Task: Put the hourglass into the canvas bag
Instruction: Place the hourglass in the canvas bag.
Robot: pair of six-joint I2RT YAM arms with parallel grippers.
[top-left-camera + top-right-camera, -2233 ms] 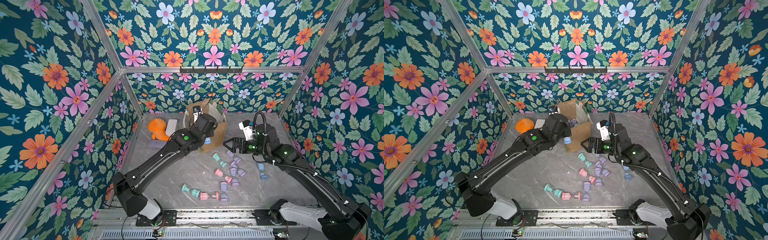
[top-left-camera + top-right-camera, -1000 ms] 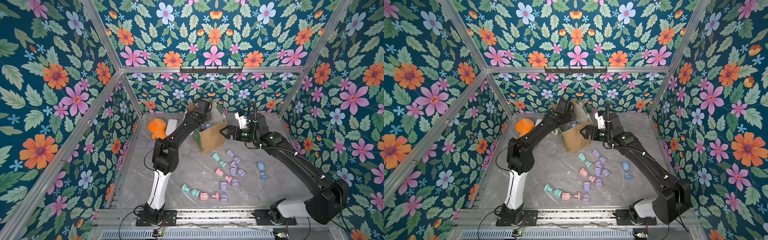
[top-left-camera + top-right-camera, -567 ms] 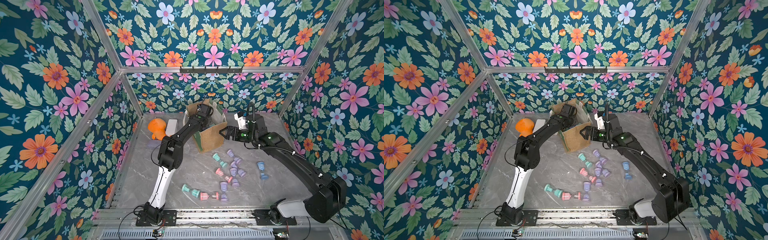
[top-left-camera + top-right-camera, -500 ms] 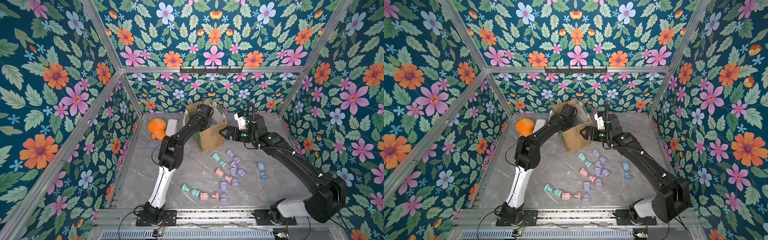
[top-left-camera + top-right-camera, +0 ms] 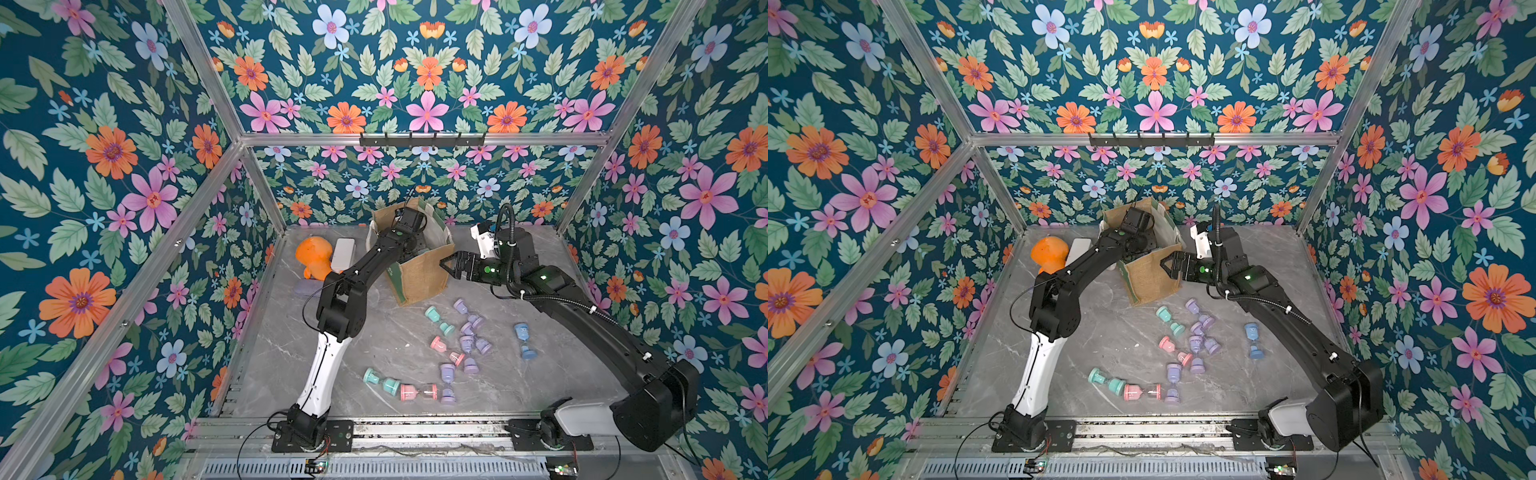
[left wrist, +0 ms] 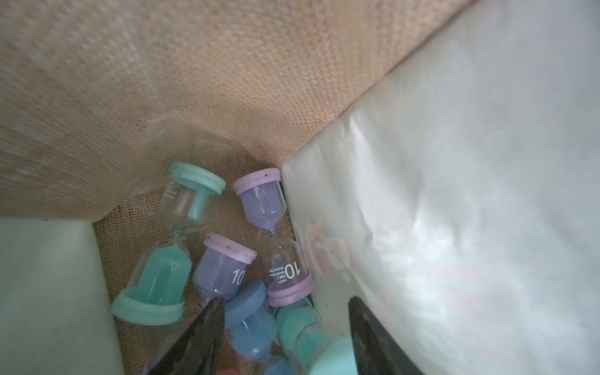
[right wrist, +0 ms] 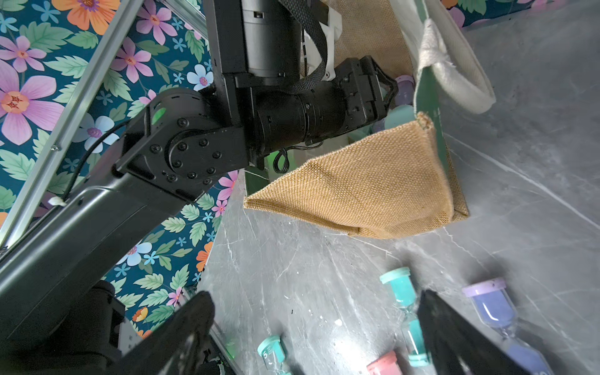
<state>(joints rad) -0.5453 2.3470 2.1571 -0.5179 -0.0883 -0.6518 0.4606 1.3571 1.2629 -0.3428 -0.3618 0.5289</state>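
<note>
While your left gripper (image 6: 285, 303) sits with jaws parted inside the canvas bag (image 5: 419, 274) and the blue hourglass (image 6: 248, 316) lies loose on the heap, withdraw straight up, clear of the lining. Your right gripper (image 5: 448, 268) hovers wide open beside it.

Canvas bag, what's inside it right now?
The left gripper, jaws apart, over teal, purple and blue hourglasses lying in the canvas bag. The gripper hides others, so the count is unclear.

we count one canvas bag (image 5: 419, 272); near the right gripper (image 5: 446, 268) two teal hourglasses (image 5: 432, 312), two pink (image 5: 437, 343), one blue (image 5: 521, 332), about four purple (image 5: 460, 306); under the left gripper (image 6: 285, 302) at least five more.
</note>
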